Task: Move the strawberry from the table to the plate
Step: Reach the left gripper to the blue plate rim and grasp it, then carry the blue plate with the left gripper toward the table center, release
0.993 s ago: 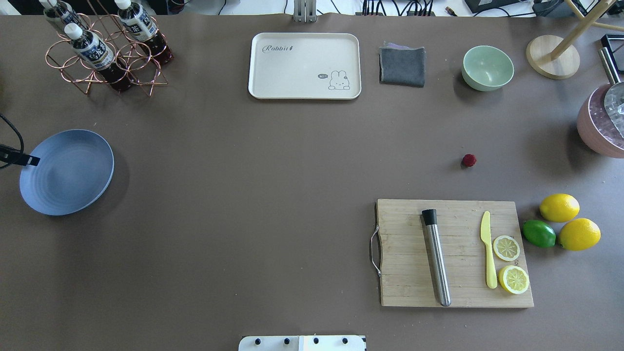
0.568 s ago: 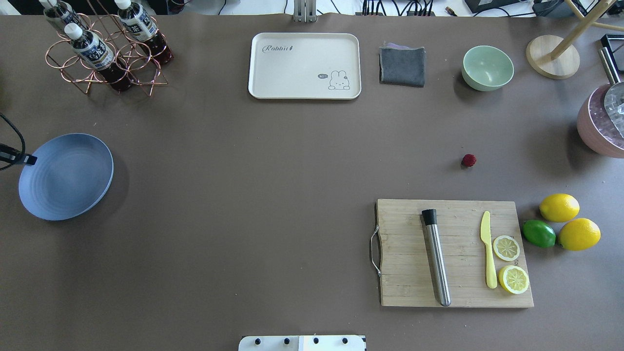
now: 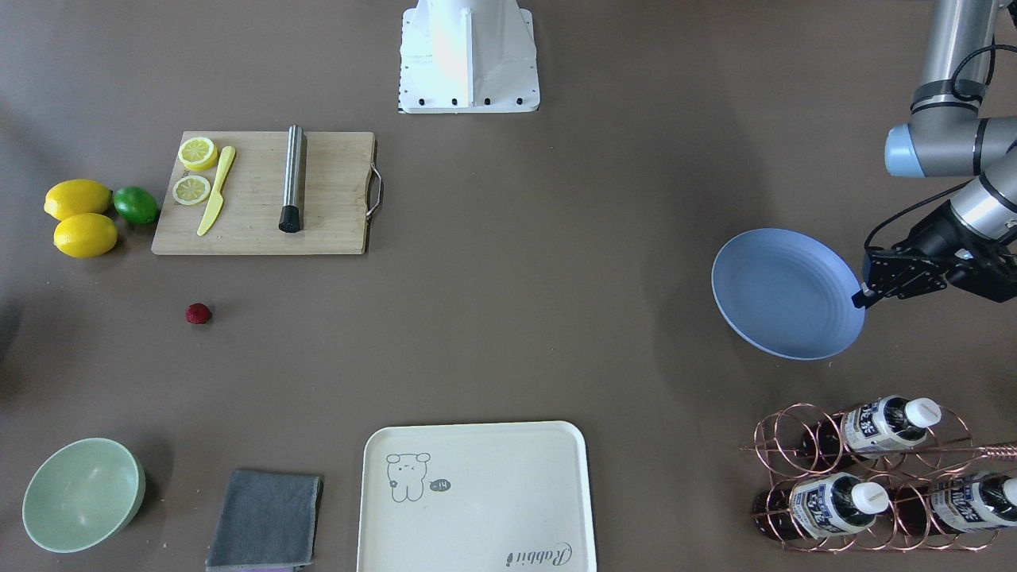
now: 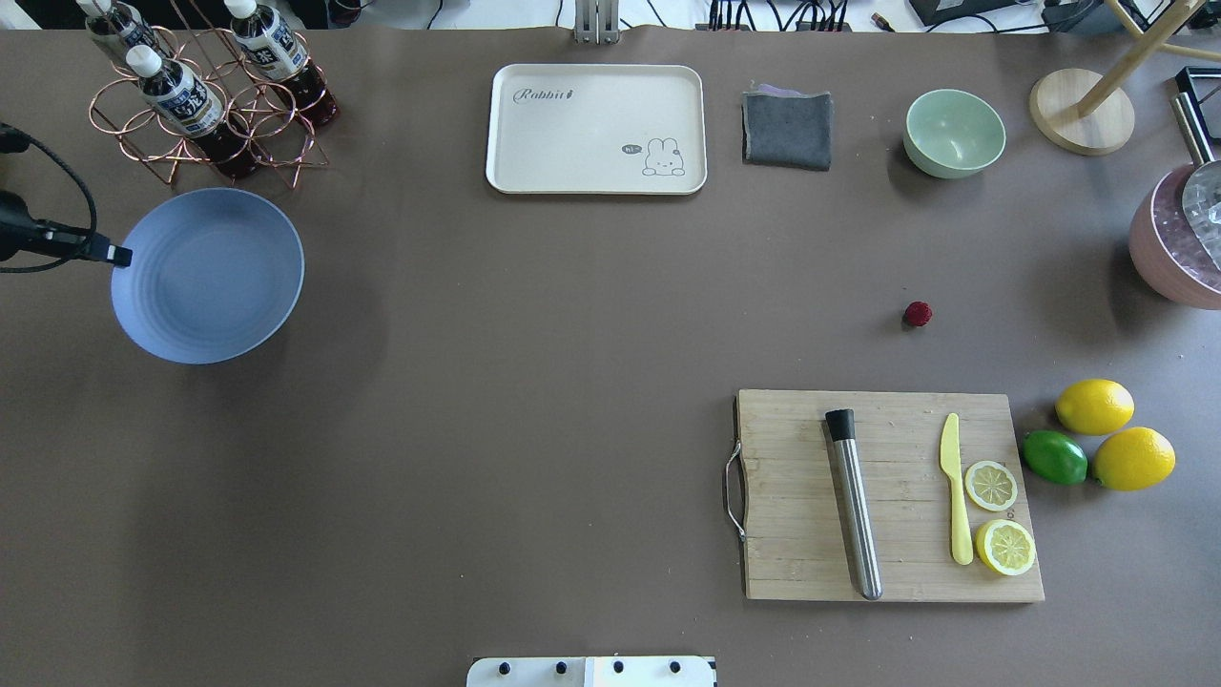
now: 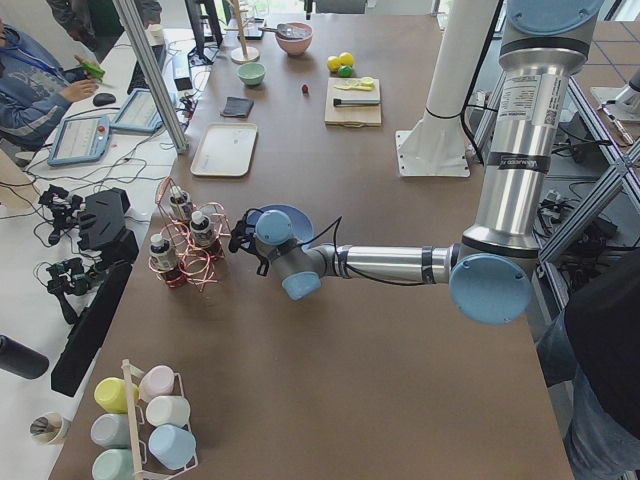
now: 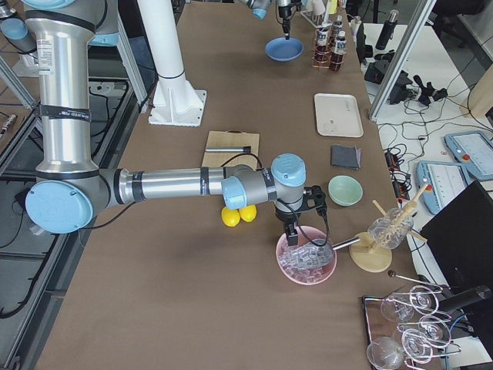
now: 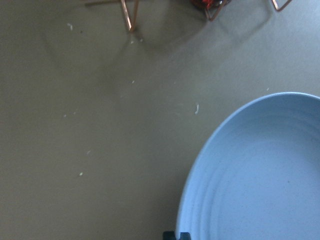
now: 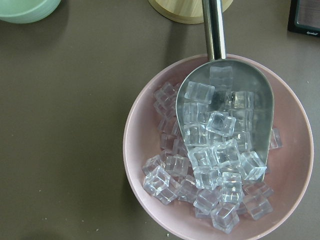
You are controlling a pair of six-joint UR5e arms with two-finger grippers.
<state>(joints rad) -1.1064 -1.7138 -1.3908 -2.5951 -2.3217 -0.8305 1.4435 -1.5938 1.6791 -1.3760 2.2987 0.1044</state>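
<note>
Desk scene, read from the robot's side outward. Nearest lies a wooden cutting board [image 4: 897,572] carrying a steel cylinder with a black cap [image 4: 854,506], a yellow knife [image 4: 956,496] and two lemon slices [image 4: 991,485]; two whole lemons [image 4: 1094,406] and a lime [image 4: 1054,457] sit just beside its right edge. Beyond the board's far edge the strawberry [image 4: 918,314] rests alone on the bare desk [image 4: 534,382], well apart from the plate [image 4: 210,277] on the opposite side. The left end effector [image 4: 119,255] is clenched on the rim of that pale blue plate. The right end effector [image 6: 295,231] hangs over a pink bowl [image 8: 292,130] of ice cubes [image 8: 200,165] with a metal scoop [image 8: 214,30]; whether it is released or clenched cannot be told. Farthest stand a cream tray [image 4: 572,143] lettered "Rabbit" with a rabbit drawing, a folded grey cloth [image 4: 787,129], a mint bowl [image 4: 954,134] and a copper wire rack [image 4: 277,157] of bottles [image 4: 176,95] whose labels are too small to read.
</note>
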